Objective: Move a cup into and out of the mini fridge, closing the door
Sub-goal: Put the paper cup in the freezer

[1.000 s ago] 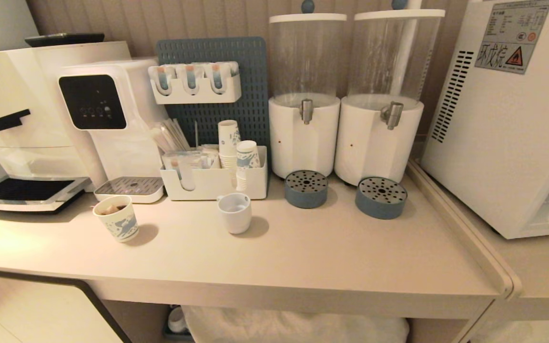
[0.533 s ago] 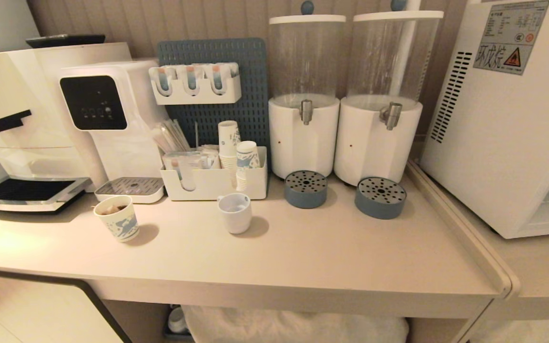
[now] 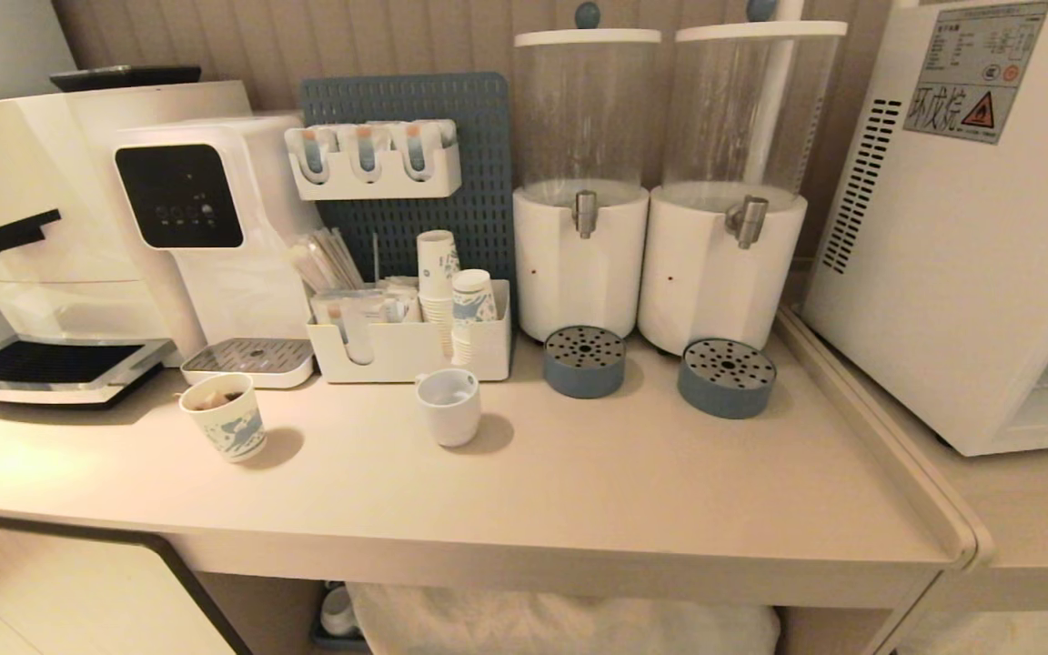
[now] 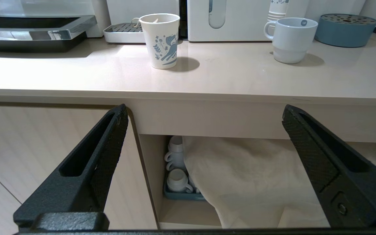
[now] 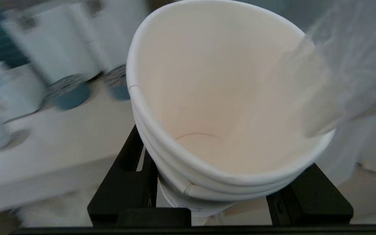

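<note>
Right gripper (image 5: 220,195) clamps the paper cup (image 5: 220,98) filling frame centre, left gripper (image 4: 204,163) gaping idle; thin wall could crush or slip mid-swing.

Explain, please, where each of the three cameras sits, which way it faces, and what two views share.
Head view: high on the robot, looking down at the beige counter; the white box-shaped mini fridge stands right; no arm shows.
Left wrist view: low before the counter edge, facing it; the open left end effector frames it.
Right wrist view: behind the right end effector, looking into the tall white paper cup it holds.
Shared: the patterned paper cup and the squat white cup appear in head and left wrist views.
</note>
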Available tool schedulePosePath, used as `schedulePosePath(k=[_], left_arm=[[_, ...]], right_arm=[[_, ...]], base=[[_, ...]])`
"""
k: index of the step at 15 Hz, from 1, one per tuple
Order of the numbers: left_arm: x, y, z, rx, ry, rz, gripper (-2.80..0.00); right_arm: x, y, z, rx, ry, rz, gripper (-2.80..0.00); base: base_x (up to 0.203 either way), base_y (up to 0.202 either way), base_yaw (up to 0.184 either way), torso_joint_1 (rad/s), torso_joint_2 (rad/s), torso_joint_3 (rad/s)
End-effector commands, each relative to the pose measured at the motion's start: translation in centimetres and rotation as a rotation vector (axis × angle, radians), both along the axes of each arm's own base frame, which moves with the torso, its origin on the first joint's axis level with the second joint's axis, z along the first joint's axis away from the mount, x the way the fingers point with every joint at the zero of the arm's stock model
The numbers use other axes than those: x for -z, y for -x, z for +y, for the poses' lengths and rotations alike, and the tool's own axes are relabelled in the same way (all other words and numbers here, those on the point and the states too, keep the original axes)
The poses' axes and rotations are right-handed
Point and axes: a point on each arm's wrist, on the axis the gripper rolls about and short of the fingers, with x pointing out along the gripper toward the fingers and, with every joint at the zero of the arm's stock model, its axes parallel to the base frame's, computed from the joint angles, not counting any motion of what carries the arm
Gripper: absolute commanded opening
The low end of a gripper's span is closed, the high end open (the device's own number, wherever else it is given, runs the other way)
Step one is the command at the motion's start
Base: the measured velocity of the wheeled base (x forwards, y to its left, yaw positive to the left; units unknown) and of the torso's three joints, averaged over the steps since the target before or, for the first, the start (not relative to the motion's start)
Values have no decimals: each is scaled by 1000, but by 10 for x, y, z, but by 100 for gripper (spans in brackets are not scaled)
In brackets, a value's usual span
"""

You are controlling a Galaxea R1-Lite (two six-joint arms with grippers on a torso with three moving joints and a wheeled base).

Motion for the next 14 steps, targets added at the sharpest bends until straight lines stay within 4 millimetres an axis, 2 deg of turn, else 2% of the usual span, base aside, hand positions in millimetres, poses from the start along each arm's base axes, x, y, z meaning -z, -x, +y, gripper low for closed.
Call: schedulePosePath(k=[1,3,4,5,8,11,13,14], left_arm=[[5,-1,0,0,1,18,0],[5,-1,0,0,3,17,0],[5,-1,0,0,2,17,0],[5,-1,0,0,4,17,0],[5,-1,0,0,4,17,0],[5,-1,0,0,4,17,0],[5,-1,0,0,4,17,0],[5,-1,0,0,4,17,0]], right_arm=[[19,28,5,-91,17,-91,-280],[45,36,6,-131,54,-96,-280],[53,30,6,-124,20,-61,-280],[52,24,6,-111,-5,-90,-280],[68,-10,5,-54,43,-146,-280],[112,-51,4,-30,186,-160,-280],[137,-64,4,-13,257,-135,-280],[137,-65,4,3,273,-142,-280]], base=[[0,0,0,0,0,0],[0,0,0,0,0,0],[0,0,0,0,0,0],[0,0,0,0,0,0],[0,0,0,0,0,0],[0,0,0,0,0,0],[0,0,0,0,0,0],[0,0,0,0,0,0]])
